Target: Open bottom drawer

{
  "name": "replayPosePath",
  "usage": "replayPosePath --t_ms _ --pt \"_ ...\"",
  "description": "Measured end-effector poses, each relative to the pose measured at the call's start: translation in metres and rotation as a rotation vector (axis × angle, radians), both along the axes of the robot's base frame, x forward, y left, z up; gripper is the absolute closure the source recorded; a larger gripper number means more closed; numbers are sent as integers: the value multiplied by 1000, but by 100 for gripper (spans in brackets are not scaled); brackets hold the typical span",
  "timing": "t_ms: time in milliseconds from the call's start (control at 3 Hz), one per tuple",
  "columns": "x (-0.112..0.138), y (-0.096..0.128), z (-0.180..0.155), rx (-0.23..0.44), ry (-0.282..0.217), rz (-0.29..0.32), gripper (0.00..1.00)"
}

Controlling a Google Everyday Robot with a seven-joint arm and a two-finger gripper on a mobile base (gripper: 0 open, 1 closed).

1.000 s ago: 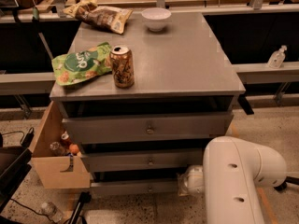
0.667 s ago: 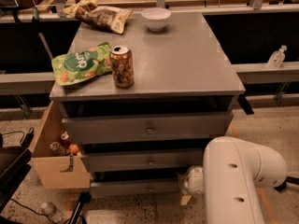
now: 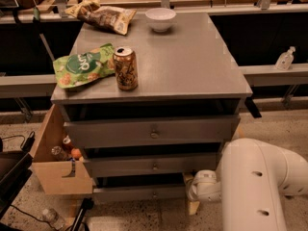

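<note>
Bottom drawer [image 3: 125,194] is sitting lowest in the grey cabinet [image 3: 192,66], under the two larger drawer fronts, with its small round knob [image 3: 154,194] showing at centre. Gripper [image 3: 196,186] is hanging by the drawer's right end, ahead of the white arm [image 3: 260,186]; it is fully open. Can [image 3: 125,69] and green bag [image 3: 82,70] are resting on the cabinet top.
</note>
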State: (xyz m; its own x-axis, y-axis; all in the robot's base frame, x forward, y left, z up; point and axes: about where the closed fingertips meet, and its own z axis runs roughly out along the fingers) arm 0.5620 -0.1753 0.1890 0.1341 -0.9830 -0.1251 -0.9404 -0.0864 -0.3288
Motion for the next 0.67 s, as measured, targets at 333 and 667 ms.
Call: replayPosePath --t_ms 333,667 --pt "-20 5 7 -32 52 28 0" --pt "-41 12 4 -79 130 52 0"
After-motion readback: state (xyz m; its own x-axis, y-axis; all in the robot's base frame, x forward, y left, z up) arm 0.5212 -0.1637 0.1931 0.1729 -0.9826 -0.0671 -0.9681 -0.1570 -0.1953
